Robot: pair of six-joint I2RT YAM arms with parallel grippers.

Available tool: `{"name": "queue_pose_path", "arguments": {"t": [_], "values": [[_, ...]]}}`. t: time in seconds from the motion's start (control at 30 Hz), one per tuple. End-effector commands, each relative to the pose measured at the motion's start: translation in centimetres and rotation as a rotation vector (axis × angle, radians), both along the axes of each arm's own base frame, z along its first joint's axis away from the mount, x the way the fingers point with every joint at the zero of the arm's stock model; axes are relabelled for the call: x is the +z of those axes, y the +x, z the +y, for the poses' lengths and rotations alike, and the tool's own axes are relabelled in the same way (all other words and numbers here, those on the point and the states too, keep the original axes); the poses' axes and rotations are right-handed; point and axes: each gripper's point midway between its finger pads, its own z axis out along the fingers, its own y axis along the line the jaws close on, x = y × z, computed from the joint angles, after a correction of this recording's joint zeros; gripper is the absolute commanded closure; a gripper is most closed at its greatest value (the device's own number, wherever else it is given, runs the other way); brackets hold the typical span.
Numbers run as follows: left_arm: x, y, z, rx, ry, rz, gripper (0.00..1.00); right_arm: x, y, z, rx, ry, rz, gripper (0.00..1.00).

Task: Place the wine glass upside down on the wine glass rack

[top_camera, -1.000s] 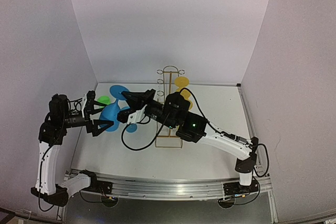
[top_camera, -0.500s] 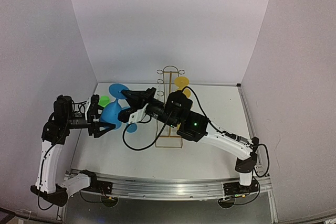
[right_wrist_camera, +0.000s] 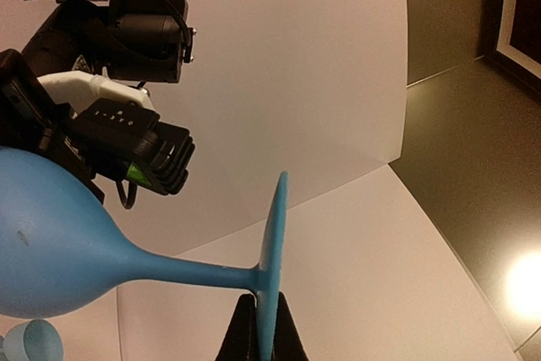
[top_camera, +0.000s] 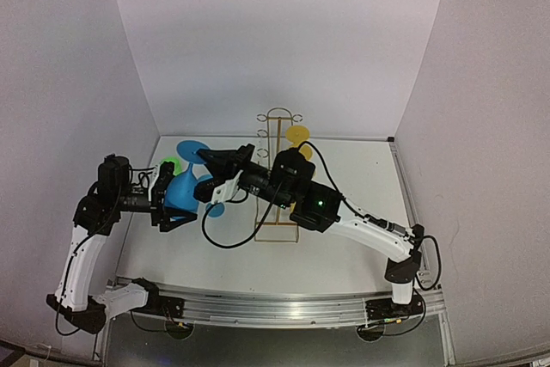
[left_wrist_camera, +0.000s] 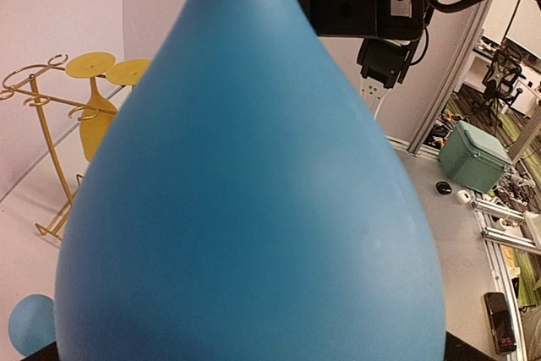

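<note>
Right wrist: right gripper (right_wrist_camera: 259,314) pinches wine glass (right_wrist_camera: 52,243) foot edge

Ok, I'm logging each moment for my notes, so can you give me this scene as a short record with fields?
glass: blue wine glass, upside down in the air, not on the rack
right gripper: shut on the rim of the glass's foot
left gripper: jaws either side of the bowl; contact unclear
rack: gold wire rack, upright, beyond the glass
on rack: yellow glasses hanging foot up
</note>
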Motion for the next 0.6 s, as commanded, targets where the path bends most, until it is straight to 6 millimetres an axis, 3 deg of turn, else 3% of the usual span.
{"name": "queue_pose_path", "arguments": {"t": [0.0, 0.2, 0.37, 0.4, 0.47, 0.57], "values": [[1.7, -0.2, -0.5, -0.031, -0.042, -0.065, 0.17, 1.3, -0.8, -0.3, 0.027, 0.035, -0.001, 1.00], [2.0, 0.2, -0.4, -0.009, -0.051, -0.080, 0.41, 0.8, -0.7, -0.4, 0.021, 0.026, 0.012, 1.00], [2.8, 1.0, -0.2, 0.065, -0.102, -0.118, 0.47, 0.5, -0.4, -0.5, 0.002, 0.025, 0.028, 1.00], [2.8, 1.2, -0.1, 0.078, -0.112, -0.123, 0.47, 0.5, -0.3, -0.5, -0.002, 0.028, 0.031, 0.95], [2.6, 1.6, -0.1, 0.101, -0.125, -0.123, 0.47, 0.6, -0.1, -0.6, -0.012, 0.036, 0.036, 0.72], [2.5, 2.3, -0.2, 0.125, -0.141, -0.119, 0.48, 0.7, 0.4, -0.7, -0.039, 0.052, 0.045, 0.48]]}}
